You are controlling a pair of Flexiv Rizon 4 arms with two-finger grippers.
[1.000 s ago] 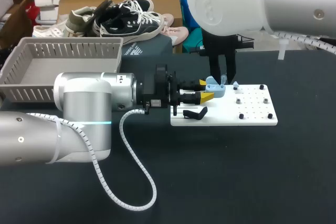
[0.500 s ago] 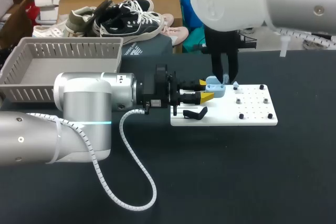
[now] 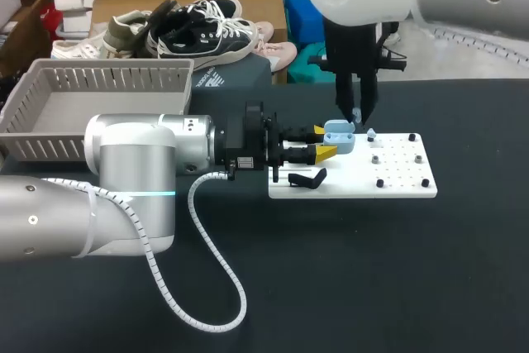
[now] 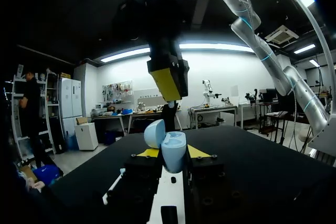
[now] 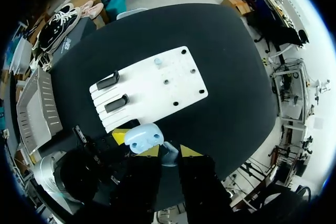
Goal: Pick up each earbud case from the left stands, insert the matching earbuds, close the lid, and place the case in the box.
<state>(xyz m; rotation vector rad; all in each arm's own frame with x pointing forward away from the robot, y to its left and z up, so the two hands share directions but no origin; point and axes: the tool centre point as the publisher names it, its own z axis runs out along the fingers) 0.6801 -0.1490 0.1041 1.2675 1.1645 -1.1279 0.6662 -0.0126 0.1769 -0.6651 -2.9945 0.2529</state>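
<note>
Clamping the open-lidded earbud case [image 3: 340, 138] is the left pincer [image 3: 323, 142]; right pincer's [image 3: 355, 116] grip unclear.

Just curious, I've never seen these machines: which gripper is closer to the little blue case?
Left. The left gripper is shut on the blue case; the right gripper, holding an earbud, hangs just above it.
</note>
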